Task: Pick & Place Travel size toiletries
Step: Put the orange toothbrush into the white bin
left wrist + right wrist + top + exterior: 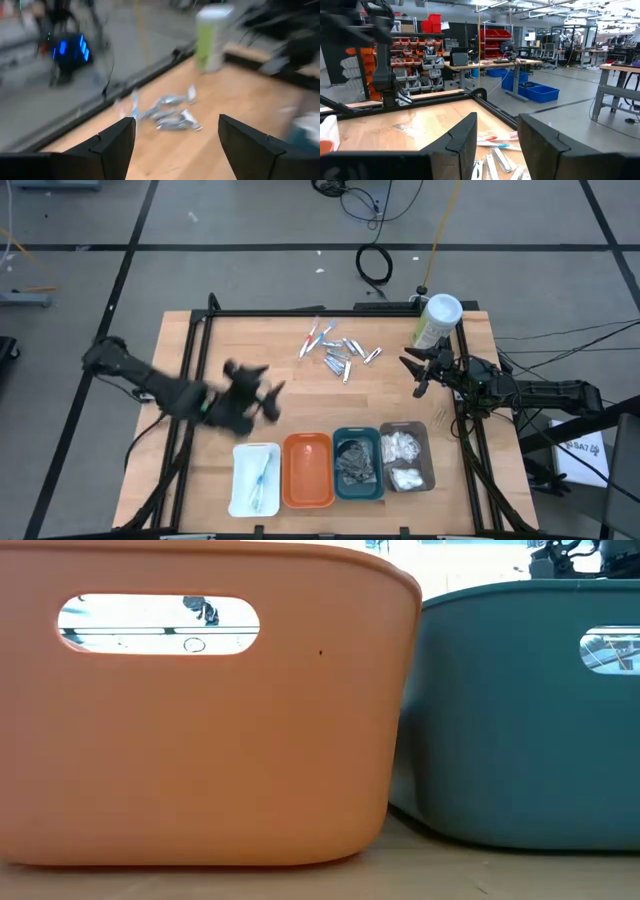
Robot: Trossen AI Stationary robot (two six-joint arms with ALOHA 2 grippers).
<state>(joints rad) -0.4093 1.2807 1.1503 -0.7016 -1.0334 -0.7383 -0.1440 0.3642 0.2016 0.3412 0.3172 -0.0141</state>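
Plainly, the left gripper stands open and empty over the wood at lower left of centre in the high view, just above the white tray, its two dark fingers spread wide in its own wrist view with the pile ahead of them. The right gripper hangs part-open and empty at the right edge of the table, beside the pale-green canister. The loose travel size toiletries lie in a tight heap at upper centre of the high view, silvery pieces beside red-and-blue sticks; others already sit in the white tray, the teal tray and the grey tray, while the orange tray looks empty. The likely trouble is the heap itself: pieces lie across one another, so a closing pinch could catch two at once, or push a slim stick flat and slide off it. A reach from the right could also knock the canister. The left arm stretches low from the left of the frame, slanting down toward the centre; the right arm comes in level from the right.
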